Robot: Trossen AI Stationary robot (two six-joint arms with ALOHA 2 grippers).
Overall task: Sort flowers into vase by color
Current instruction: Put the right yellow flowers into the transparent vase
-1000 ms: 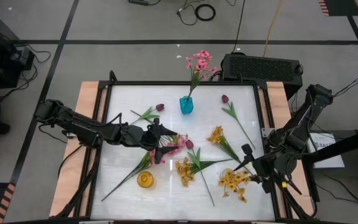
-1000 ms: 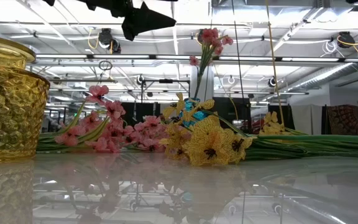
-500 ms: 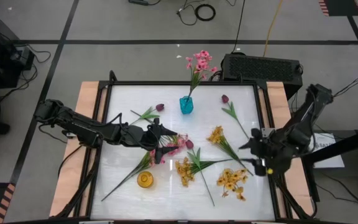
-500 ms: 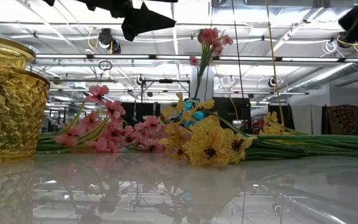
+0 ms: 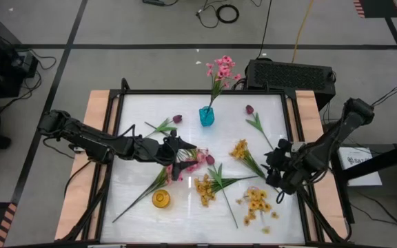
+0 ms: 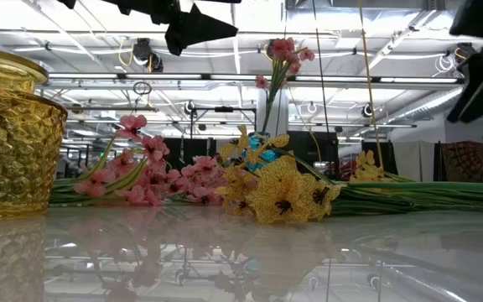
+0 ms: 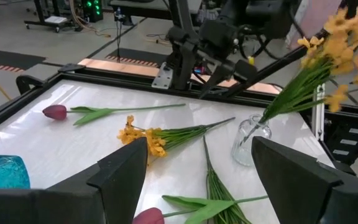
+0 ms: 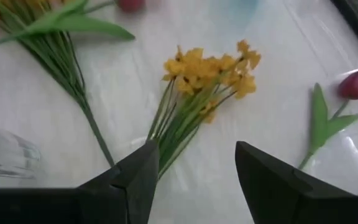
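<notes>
White glossy worktop (image 5: pixel 185 207): right gripper (image 8: pixel 191 174), open and empty, hovers over a light, floppy yellow blossom spray (image 8: pixel 207 78); best pinched at its green stems. Left gripper (image 7: pixel 197 171) gapes.

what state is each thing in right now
left pincer: open, over pink spray
right pincer: open, empty
blue vase: upright, holds pink stem
clear vase: upright, holds yellow spray
amber vase: upright, empty
tulip: lying flat

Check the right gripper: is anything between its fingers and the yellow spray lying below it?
Nothing visible. The right gripper hangs open above the yellow spray, with only bare table around the stems; the tulip lies off to one side.
</notes>
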